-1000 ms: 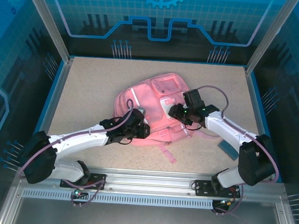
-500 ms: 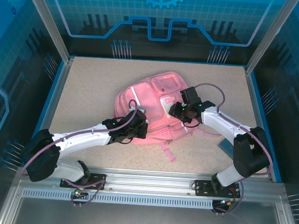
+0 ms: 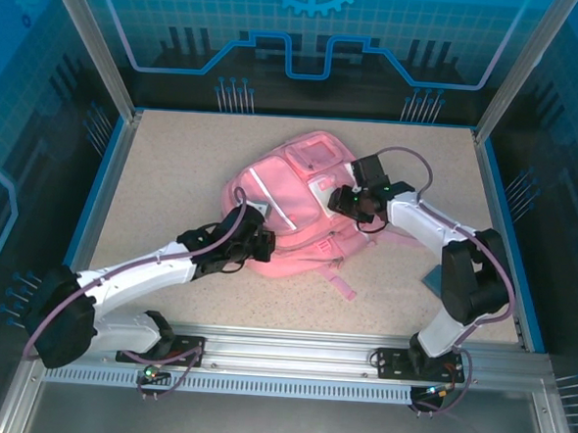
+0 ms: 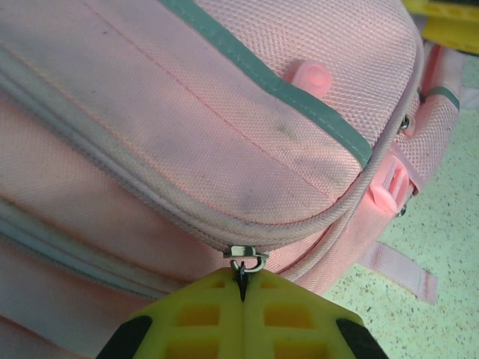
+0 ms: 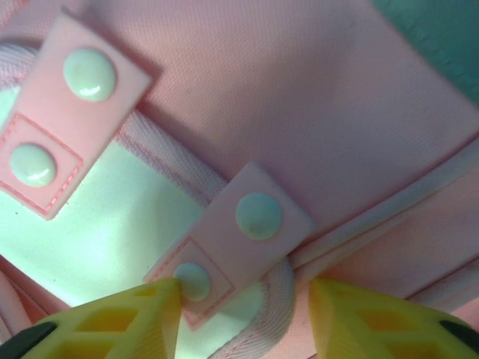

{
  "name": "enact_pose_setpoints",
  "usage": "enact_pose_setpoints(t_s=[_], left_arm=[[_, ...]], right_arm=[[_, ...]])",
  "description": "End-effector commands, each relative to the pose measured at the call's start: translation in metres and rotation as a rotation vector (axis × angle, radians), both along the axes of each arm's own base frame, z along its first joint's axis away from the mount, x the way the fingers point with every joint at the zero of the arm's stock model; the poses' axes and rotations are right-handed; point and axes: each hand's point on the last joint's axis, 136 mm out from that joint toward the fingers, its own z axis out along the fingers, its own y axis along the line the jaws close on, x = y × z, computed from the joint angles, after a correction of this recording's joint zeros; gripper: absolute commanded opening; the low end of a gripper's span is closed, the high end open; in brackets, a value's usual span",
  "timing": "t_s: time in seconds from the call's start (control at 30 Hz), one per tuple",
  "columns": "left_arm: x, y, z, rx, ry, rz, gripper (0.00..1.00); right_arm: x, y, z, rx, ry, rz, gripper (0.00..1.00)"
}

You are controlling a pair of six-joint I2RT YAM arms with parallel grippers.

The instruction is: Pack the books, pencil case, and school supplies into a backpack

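Note:
The pink backpack (image 3: 289,212) lies flat in the middle of the table. My left gripper (image 3: 256,244) is at its near left side, shut on the small metal zipper pull (image 4: 245,258); the yellow fingertips (image 4: 217,299) meet just under the slider. My right gripper (image 3: 335,200) rests on the bag's far right part. Its jaws stand open astride a pink studded tab (image 5: 247,224) and a webbing loop (image 5: 281,288), and the left fingertip (image 5: 153,307) touches the tab. The books and school supplies are out of view.
A small blue flat thing (image 3: 434,281) lies on the table at the right, mostly behind my right arm; I cannot tell whether it is the pencil case. A pink strap (image 3: 342,284) trails toward the near edge. Blue frame walls enclose the table.
My left gripper has shut on the zipper pull and moved slightly toward the far left. My right gripper has moved toward the far side over the bag and opened wider. The backpack has shifted slightly.

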Motion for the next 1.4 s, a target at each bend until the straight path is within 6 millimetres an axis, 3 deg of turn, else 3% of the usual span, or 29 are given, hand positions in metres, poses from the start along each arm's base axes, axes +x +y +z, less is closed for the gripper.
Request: enact_pose_setpoints(t_s=[0.0,0.13,0.33,0.5,0.67,0.77,0.8,0.9,0.97,1.17,1.37], left_arm=[[-0.004,-0.025,0.009,-0.04,0.001,-0.125,0.0],[-0.008,-0.058,0.021,-0.087,-0.012,-0.219,0.0],[-0.016,-0.105,0.027,-0.123,-0.008,-0.323,0.0],[-0.015,-0.13,0.031,-0.154,-0.002,-0.352,0.0],[-0.013,-0.134,0.03,-0.152,0.0,-0.346,0.0],[-0.013,-0.128,0.028,-0.119,-0.001,-0.341,0.0],[-0.014,-0.123,0.026,-0.099,-0.001,-0.337,0.0],[-0.014,-0.105,0.022,-0.034,-0.003,-0.321,0.0],[-0.014,-0.088,0.018,-0.003,0.006,-0.307,0.0],[-0.008,-0.03,0.011,0.019,0.013,-0.244,0.0],[0.023,0.019,0.0,0.027,0.002,-0.11,0.0]], right_arm=[[0.003,-0.018,0.039,0.008,-0.074,-0.04,0.59],[-0.035,-0.02,0.043,0.078,0.007,-0.067,0.65],[-0.079,0.004,0.037,0.289,0.088,-0.051,0.67],[-0.085,0.019,0.039,0.374,0.101,-0.053,0.66],[-0.084,0.028,0.026,0.386,0.131,-0.031,0.55],[-0.083,0.031,0.016,0.373,0.149,-0.016,0.4],[-0.076,0.033,0.024,0.371,0.127,-0.006,0.33],[-0.073,0.022,0.018,0.282,0.12,-0.008,0.12],[-0.071,0.012,0.014,0.219,0.11,-0.008,0.04],[-0.059,-0.019,0.013,0.057,0.053,-0.003,0.0],[-0.032,-0.032,0.018,0.0,0.004,0.035,0.0]])
